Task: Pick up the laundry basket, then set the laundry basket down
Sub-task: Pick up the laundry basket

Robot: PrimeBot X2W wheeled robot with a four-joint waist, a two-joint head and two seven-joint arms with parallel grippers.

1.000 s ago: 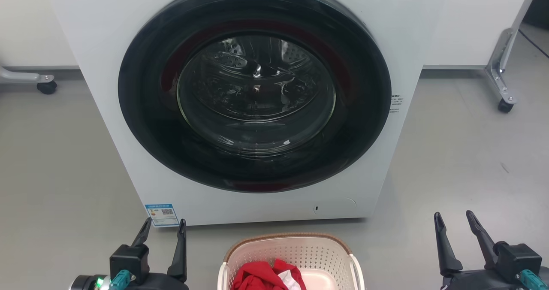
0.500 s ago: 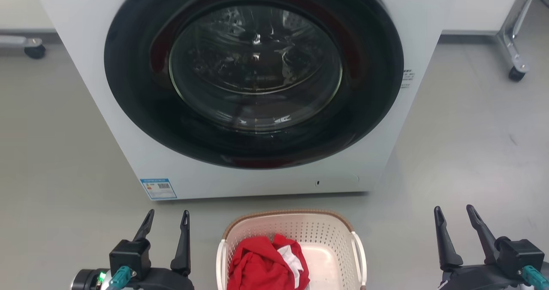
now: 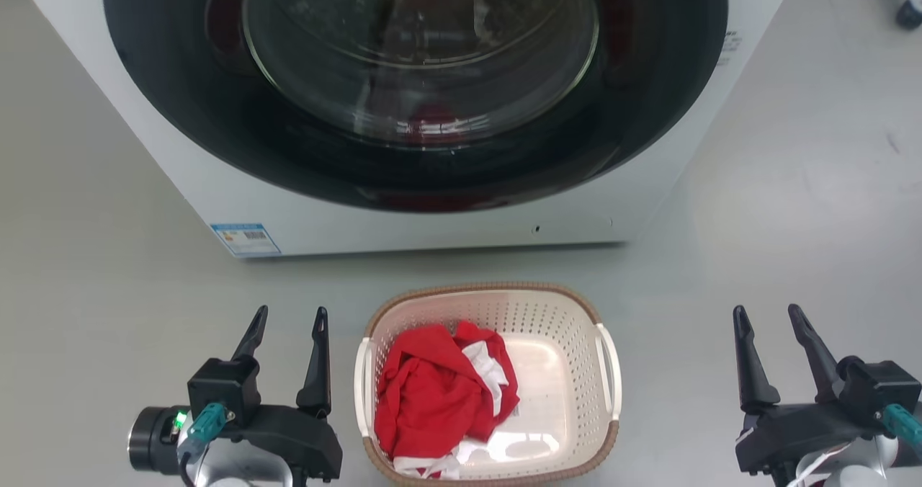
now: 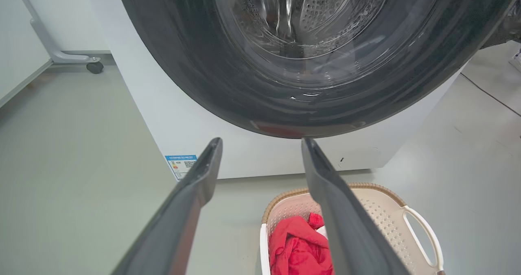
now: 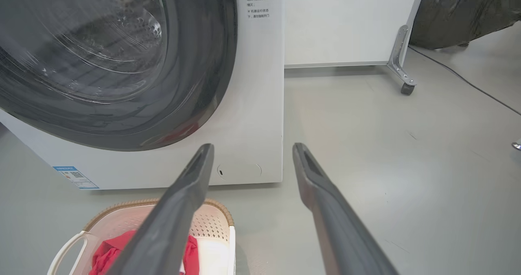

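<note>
basket (image 3: pixel 558 313) before washer (image 3: pixel 432 233), perhaps garments (image 3: pixel 432 393) inside

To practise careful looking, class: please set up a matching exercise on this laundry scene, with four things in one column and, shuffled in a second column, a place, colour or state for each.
Column A
1. laundry basket
2. red cloth
3. washer
4. left hand

Column B
a. white, with a round dark front
b. open, holding nothing
c. cream, with a brown rim
d. lying inside the basket

Pairs: 1-c, 2-d, 3-a, 4-b
</note>
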